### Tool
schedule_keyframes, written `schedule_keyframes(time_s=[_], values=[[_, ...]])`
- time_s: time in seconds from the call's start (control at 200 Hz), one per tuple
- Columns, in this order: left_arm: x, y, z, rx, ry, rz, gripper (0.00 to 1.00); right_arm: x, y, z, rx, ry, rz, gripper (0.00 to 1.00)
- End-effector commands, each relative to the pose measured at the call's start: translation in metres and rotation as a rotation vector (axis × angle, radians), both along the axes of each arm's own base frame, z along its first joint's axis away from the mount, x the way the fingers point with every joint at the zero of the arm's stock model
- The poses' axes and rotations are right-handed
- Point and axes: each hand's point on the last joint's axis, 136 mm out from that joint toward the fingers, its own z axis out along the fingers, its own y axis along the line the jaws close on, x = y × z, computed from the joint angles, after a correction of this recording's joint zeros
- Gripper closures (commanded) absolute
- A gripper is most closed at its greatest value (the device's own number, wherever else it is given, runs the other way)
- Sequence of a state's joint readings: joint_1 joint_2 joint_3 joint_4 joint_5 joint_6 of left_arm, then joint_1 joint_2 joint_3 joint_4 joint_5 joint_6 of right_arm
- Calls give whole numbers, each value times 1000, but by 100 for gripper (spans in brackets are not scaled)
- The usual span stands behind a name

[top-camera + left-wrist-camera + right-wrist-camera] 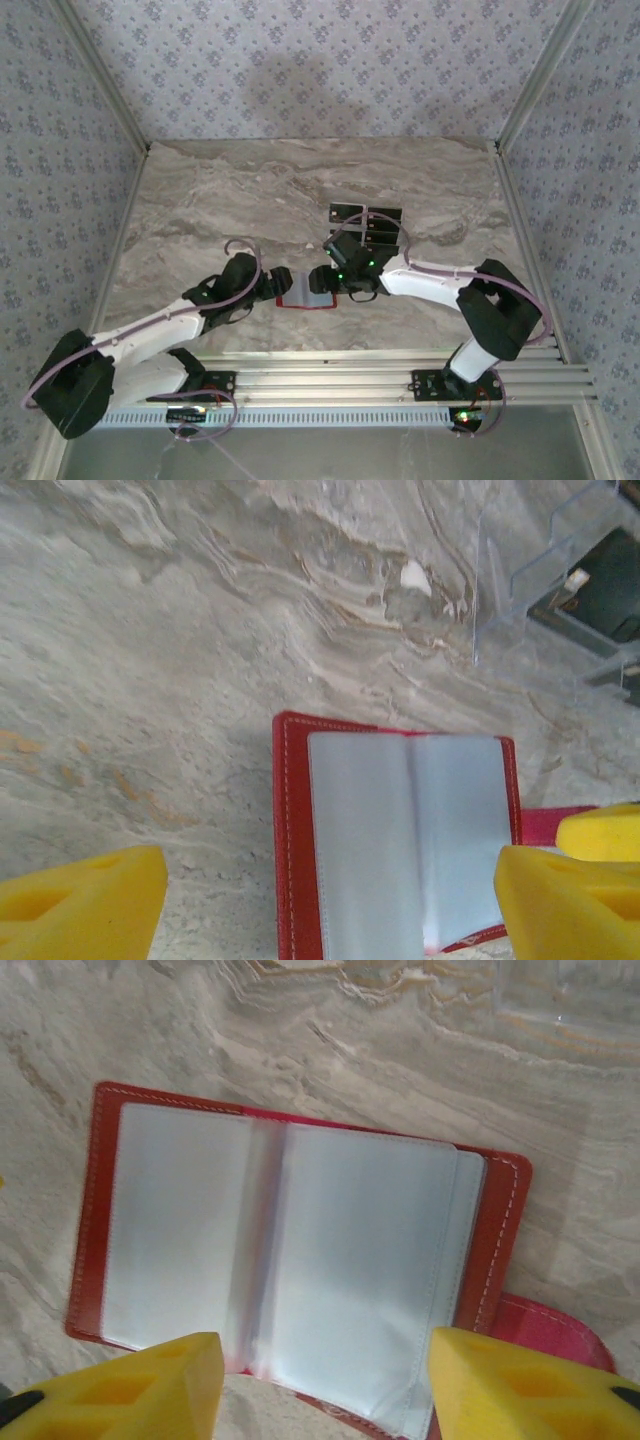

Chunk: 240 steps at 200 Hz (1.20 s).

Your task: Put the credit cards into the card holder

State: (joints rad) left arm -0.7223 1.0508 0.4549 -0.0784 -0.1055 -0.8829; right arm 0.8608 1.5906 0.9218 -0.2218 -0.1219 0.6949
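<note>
Card holder spread open and flat on the marble table, pale clear sleeves upward, red cover showing as a border, snap tab poking out from under the side toward the right arm. Open long axis running left to right, spine near to far, squarely between the two pincers. Left gripper low at its left end, yellow fingers well apart, nothing clamped. Right gripper low over its right end, fingers likewise spread wide, empty. Credit cards dark, standing in a clear rack just beyond the right wrist, farther from the bases than the card holder; lean of each card too small to tell. Clearly nearer the right arm, so probably a short lift and reach away from the bases for that pincer, with the left well placed to pin the cover. Little room on the near side, metal rail close behind the card holder. Bare marble to the left and far side. Rack tight beside the right forearm, likely the thing to bump.
</note>
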Motion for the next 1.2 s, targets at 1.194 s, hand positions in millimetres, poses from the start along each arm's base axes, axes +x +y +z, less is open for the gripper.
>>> schedule_keyframes(time_s=[1.194], values=[[-5, 85, -25, 229, 171, 192, 13, 6, 24, -24, -412, -66, 99, 27]])
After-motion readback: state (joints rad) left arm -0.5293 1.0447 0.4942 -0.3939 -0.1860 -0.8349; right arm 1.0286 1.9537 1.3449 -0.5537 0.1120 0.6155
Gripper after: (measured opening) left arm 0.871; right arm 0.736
